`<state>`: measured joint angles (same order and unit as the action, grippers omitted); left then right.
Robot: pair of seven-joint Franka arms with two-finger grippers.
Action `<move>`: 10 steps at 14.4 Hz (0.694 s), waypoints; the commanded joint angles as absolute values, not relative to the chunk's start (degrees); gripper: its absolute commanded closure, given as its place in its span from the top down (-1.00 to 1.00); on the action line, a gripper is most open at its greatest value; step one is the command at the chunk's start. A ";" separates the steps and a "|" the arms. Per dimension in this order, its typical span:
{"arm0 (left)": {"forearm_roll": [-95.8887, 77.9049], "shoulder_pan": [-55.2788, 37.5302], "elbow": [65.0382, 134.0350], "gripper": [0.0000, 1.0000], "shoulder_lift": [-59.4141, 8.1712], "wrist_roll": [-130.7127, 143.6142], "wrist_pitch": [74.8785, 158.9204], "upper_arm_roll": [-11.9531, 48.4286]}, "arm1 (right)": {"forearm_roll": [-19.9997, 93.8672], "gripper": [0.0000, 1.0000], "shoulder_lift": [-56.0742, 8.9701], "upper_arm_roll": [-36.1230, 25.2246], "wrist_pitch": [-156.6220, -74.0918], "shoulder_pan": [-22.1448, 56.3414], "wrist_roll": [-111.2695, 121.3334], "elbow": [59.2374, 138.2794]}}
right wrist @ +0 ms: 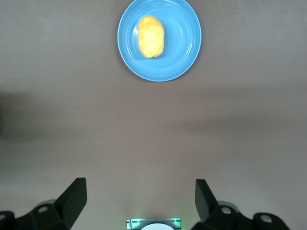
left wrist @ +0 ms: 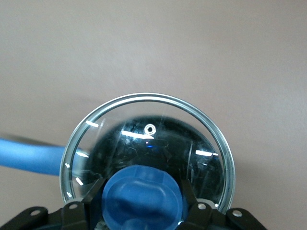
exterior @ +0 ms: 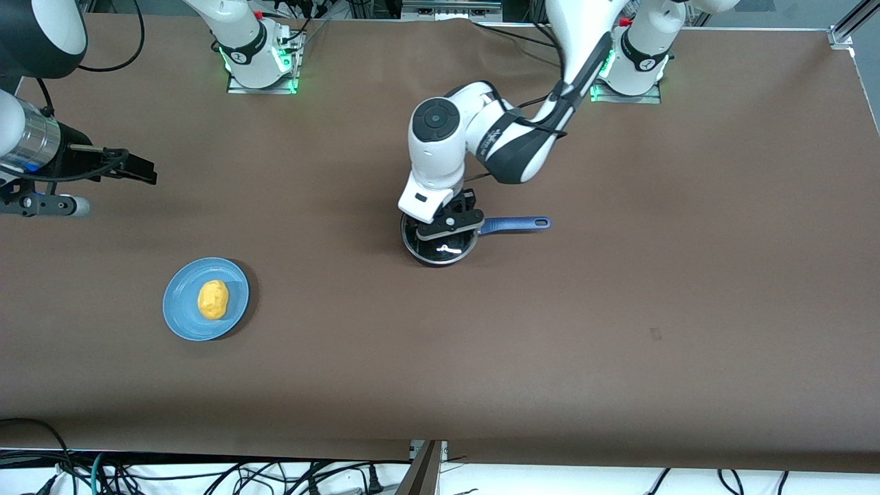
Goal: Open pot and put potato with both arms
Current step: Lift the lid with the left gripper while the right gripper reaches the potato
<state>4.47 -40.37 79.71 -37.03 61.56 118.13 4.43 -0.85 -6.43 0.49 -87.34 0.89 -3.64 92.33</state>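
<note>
Left wrist view shows what the front hides: left gripper fingers clamped on the glass lid's blue knob, lid raised off the pot. Right gripper hangs wide open and empty, waiting, potato on the plate.

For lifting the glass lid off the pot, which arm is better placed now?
Left. The left pincer already has the lid by its blue knob, raised off the pot. The right pincer hangs open over bare table, near the plate holding the potato.

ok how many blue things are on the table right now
3. The plate under the potato, toward the right arm's end; the pot's handle; and the lid's knob, between the left gripper's fingers. None seem hidden.
</note>
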 commanded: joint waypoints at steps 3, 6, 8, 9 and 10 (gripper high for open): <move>4.75 -27.19 86.54 0.03 -27.09 38.99 113.03 4.92 | -1.32 1.00 -11.51 0.00 -95.60 1.14 -3.16 92.02; 1.59 -17.00 91.22 0.04 -23.65 18.53 113.03 4.49 | -1.41 1.00 -15.89 0.00 -105.78 1.32 -3.25 92.81; 1.58 -11.28 92.54 0.04 -23.55 7.17 113.55 3.61 | -1.41 1.00 -19.84 0.00 -114.31 1.14 -2.55 94.04; 1.32 -9.34 93.51 0.03 -23.90 2.25 114.34 2.30 | -1.41 1.00 -21.86 -0.09 -117.83 1.14 -1.59 94.65; 0.45 -7.84 94.91 0.03 -24.17 -2.59 116.61 0.89 | -1.41 1.00 -24.23 -0.09 -120.65 1.14 -1.41 94.83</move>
<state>2.58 -10.25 90.34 -25.99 6.62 113.33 2.27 -0.92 -20.41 0.28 -115.58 0.91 -2.86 94.45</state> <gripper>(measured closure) 0.339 0.000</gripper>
